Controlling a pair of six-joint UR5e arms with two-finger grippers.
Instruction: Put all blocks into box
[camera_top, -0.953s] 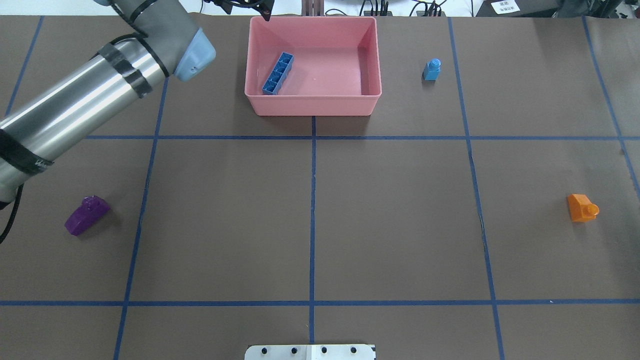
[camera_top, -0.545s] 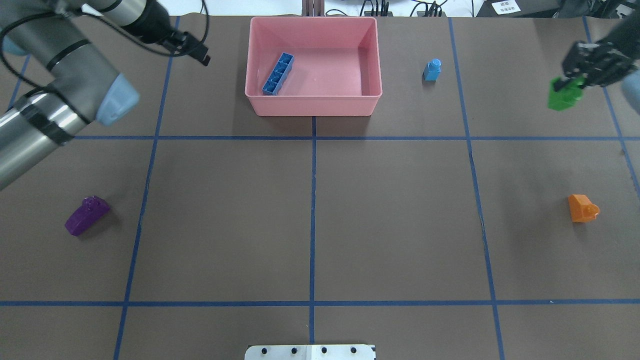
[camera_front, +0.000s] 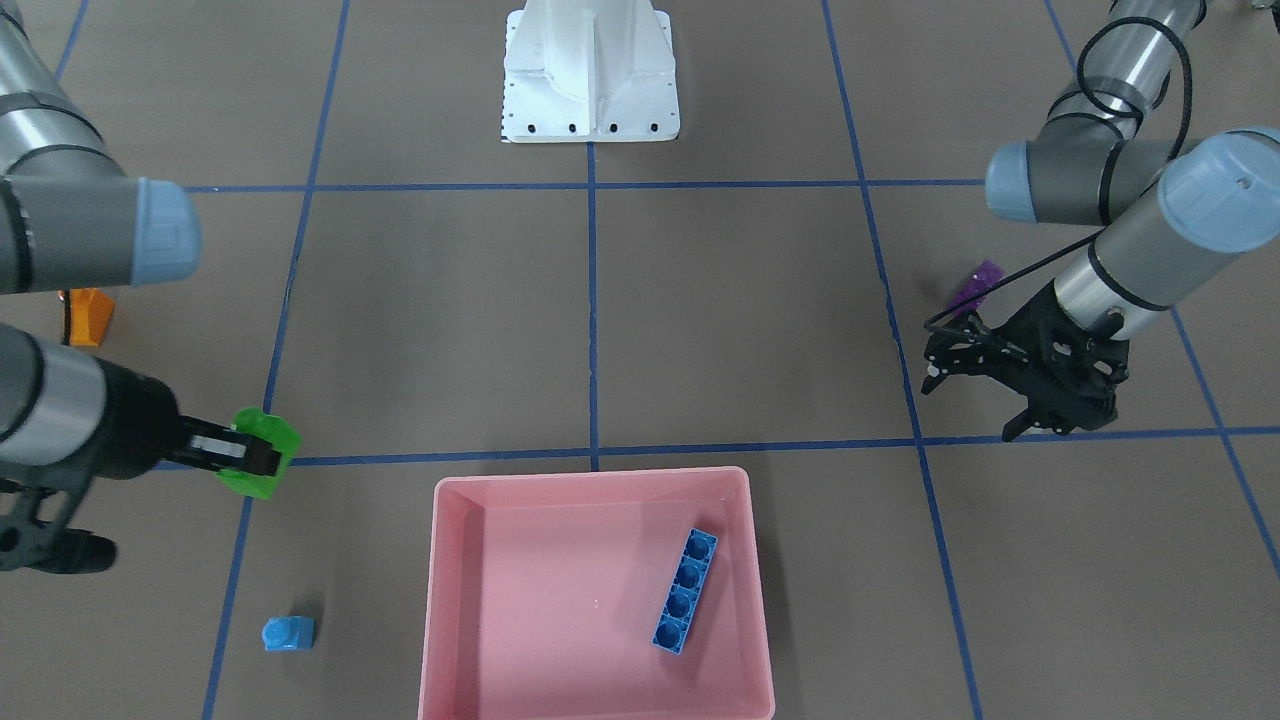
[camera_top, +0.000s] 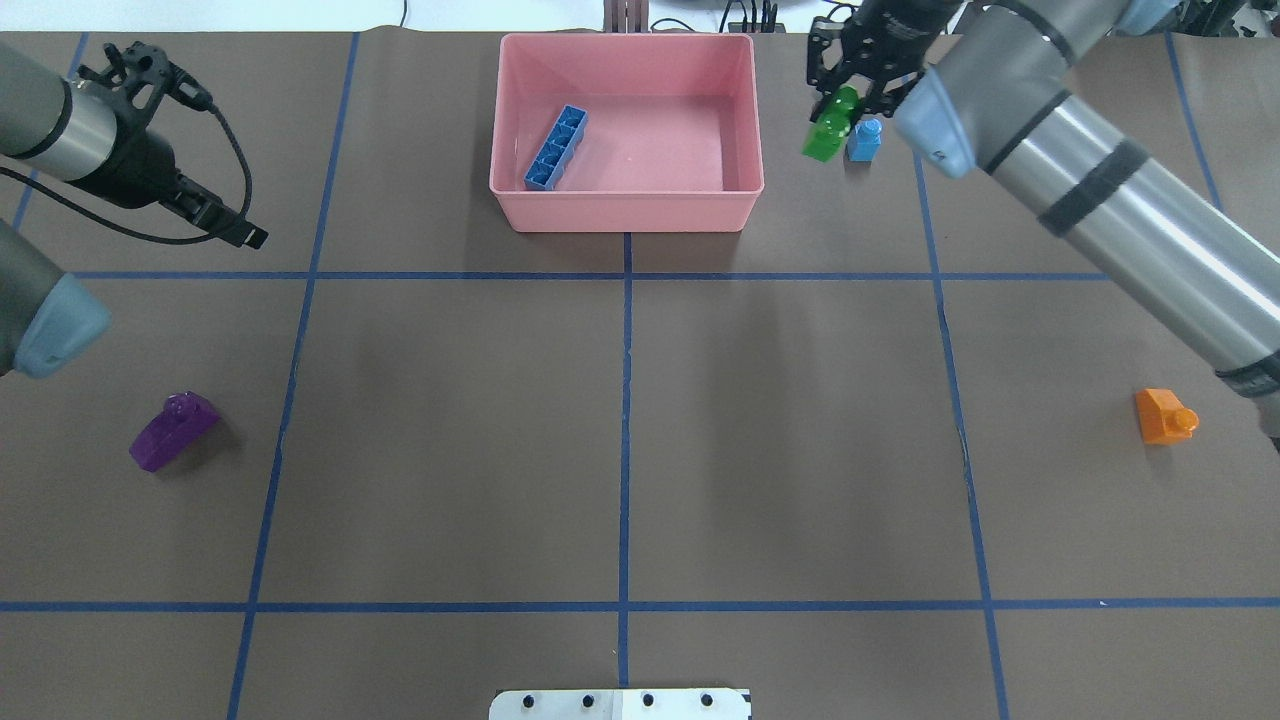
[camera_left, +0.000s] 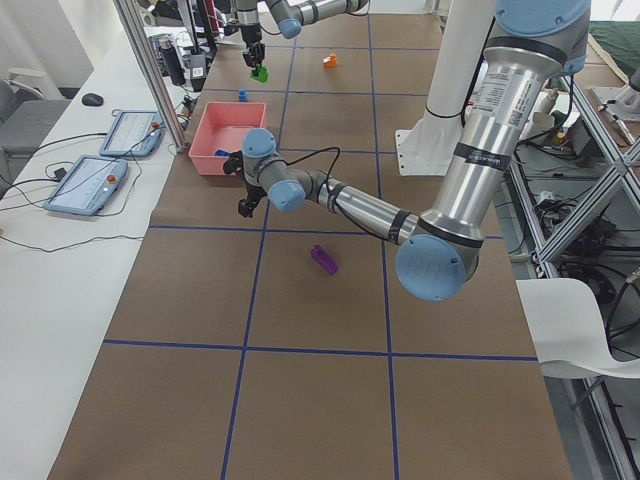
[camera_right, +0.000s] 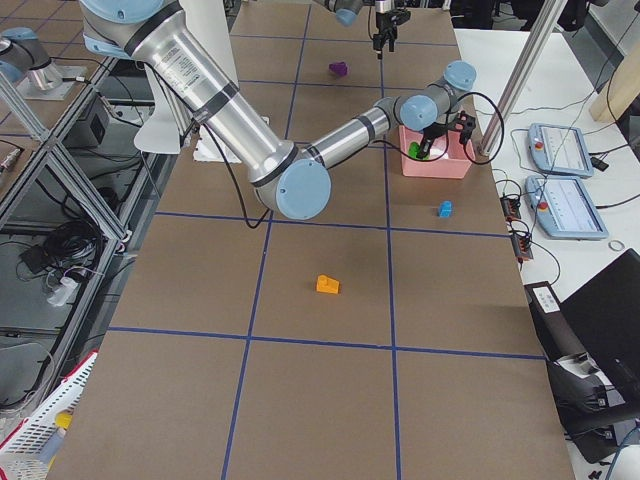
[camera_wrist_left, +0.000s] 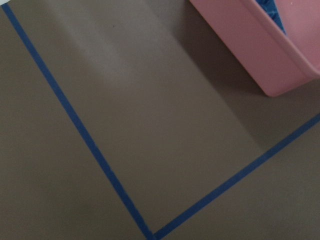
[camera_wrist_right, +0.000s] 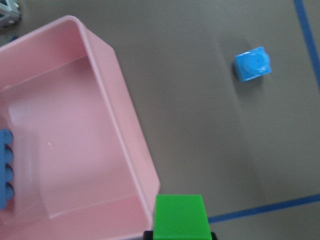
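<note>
The pink box (camera_top: 625, 208) stands at the table's far middle with the long blue brick (camera_top: 557, 148) lying in it. My right gripper (camera_top: 838, 100) is shut on the green brick (camera_top: 828, 133) and holds it in the air just right of the box's right wall, next to the small blue brick (camera_top: 864, 140) on the table. In the right wrist view the green brick (camera_wrist_right: 179, 216) is by the box's corner (camera_wrist_right: 125, 135). My left gripper (camera_front: 970, 398) is open and empty, left of the box. The purple brick (camera_top: 173, 430) lies at the near left, the orange brick (camera_top: 1165, 415) at the near right.
Blue tape lines (camera_top: 625, 420) divide the brown table into squares. The white robot base (camera_front: 590, 75) stands at the near edge. The right arm's long link (camera_top: 1120, 200) slants over the table's right half.
My right gripper has carried the green brick from the far right edge leftward to beside the box. My left gripper has drawn back from the box, leftward and nearer the robot.
</note>
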